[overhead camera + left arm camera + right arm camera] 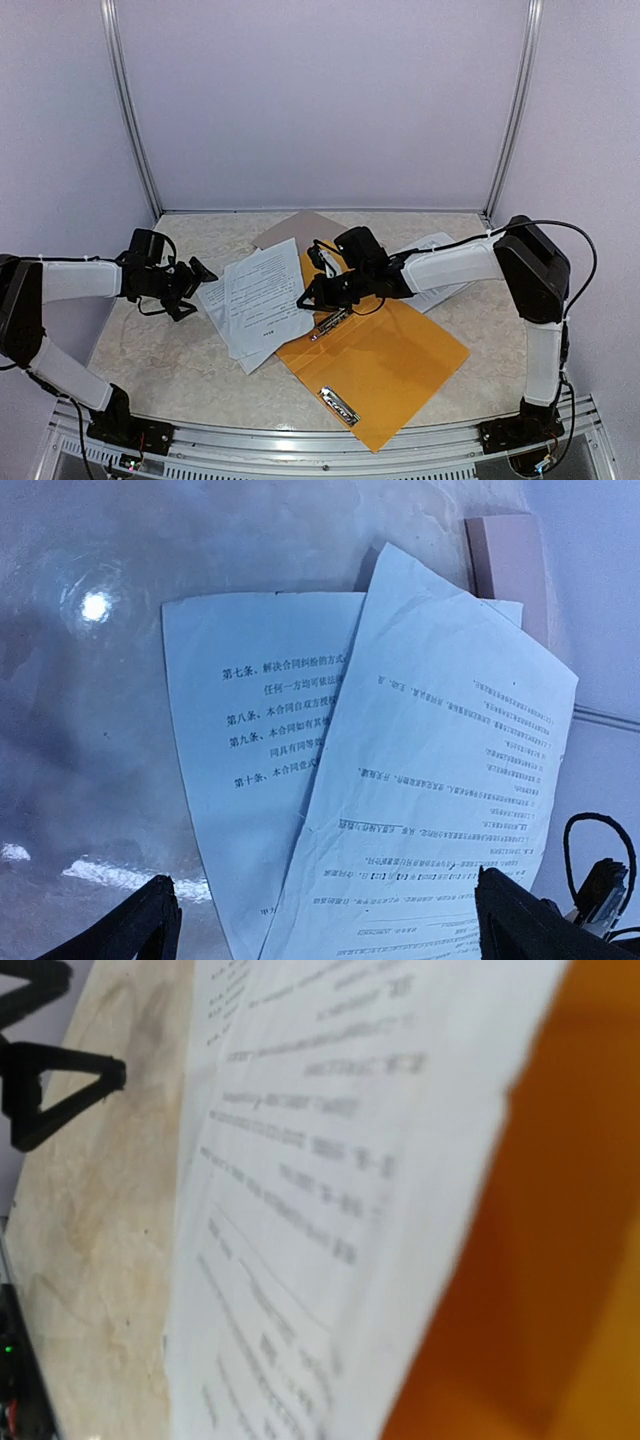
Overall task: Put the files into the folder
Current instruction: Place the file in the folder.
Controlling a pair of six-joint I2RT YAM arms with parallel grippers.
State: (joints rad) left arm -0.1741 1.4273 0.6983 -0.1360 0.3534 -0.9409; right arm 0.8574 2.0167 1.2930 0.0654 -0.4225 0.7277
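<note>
The files (258, 295) are several white printed sheets fanned out on the table, their right edge lapping over the orange folder (385, 365). My right gripper (308, 298) is at that right edge, jaws pinched together on the top sheet. In the right wrist view the sheet (300, 1210) fills the middle of the frame, close and blurred, with the folder (560, 1260) beyond it; my own fingers are hidden there. My left gripper (195, 280) stands open just left of the files. In the left wrist view the sheets (440, 780) lie beyond its gripper (330, 930), which holds nothing.
A grey-brown clipboard (298, 227) lies behind the files, partly under them. Another white sheet (437, 245) lies under the right forearm. Two metal clips (338, 405) (330, 324) rest on the folder. Walls close in the back and both sides.
</note>
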